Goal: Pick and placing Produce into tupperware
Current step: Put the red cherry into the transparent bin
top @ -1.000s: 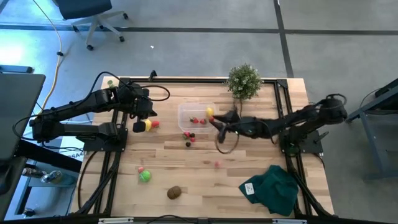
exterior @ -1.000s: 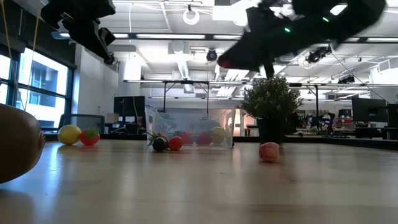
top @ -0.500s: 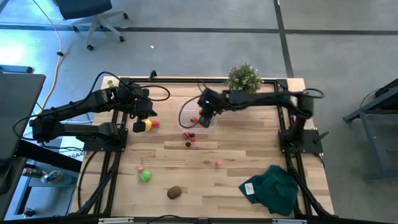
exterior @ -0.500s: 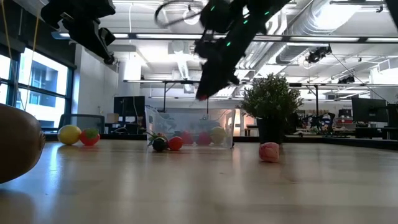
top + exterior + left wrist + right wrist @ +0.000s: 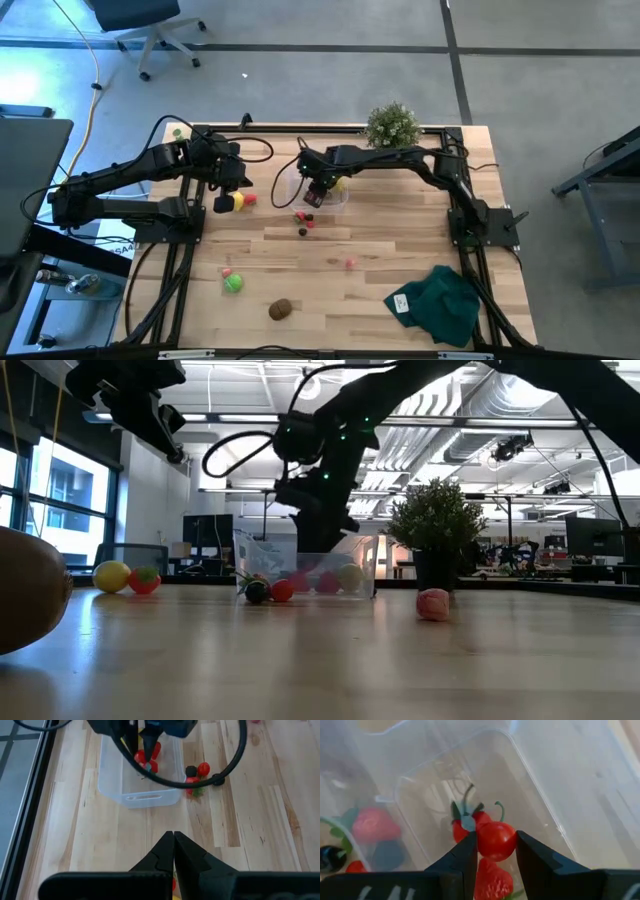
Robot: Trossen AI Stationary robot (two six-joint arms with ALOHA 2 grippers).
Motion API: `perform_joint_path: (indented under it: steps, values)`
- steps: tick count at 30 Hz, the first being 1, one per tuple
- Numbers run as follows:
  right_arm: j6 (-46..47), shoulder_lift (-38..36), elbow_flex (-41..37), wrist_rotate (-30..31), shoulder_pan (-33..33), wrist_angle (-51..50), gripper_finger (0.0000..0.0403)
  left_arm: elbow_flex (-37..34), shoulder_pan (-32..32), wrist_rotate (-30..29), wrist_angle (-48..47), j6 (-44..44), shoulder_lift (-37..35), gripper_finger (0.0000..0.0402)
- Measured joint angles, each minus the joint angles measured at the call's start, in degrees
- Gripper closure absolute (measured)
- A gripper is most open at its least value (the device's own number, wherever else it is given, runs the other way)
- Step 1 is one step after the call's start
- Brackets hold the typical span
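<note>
The clear tupperware [image 5: 292,180] stands on the far middle of the table, with a yellow fruit and red berries inside. My right gripper [image 5: 313,193] reaches down into it, shut on a red cherry [image 5: 496,841]; a strawberry [image 5: 492,880] lies just beneath. My left gripper [image 5: 173,840] is shut and hovers left of the tupperware [image 5: 145,797], above a lemon [image 5: 235,201] and a red fruit [image 5: 249,199]. Loose berries [image 5: 303,222] lie just in front of the container. A pink berry [image 5: 350,263], a green ball [image 5: 233,284] and a brown kiwi [image 5: 280,309] lie nearer. My right gripper pinches the round red cherry's body [image 5: 485,842] between its two fingers [image 5: 466,857], one on each side, coming from above into the tupperware. A green stem sticks out past the fingers. Whether the cherry touches the container floor, I cannot tell.
A bushy potted plant [image 5: 391,128] stands at the far edge, right of the tupperware. A dark green cloth [image 5: 436,303] lies at the near right corner. Bare wood stretches across the middle and right of the table.
My right arm has moved a short way left from just right of the tupperware, and has come down into it, carrying the red cherry. My left arm has kept still. Nothing on the table has shifted.
</note>
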Motion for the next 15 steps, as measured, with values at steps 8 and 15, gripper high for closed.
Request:
perform_joint_path:
  steps: [8, 15]
  values:
    - [2.56, 0.94, -0.01, -1.01, -0.24, -0.23, 0.0297, 0.0, -0.02, 0.02, 0.0, 0.0, -0.02, 0.0399]
    - [2.56, 0.94, -0.01, -1.09, -0.26, 0.03, 0.0285, 0.01, -0.02, 0.02, 0.0, 0.0, -0.01, 0.0399]
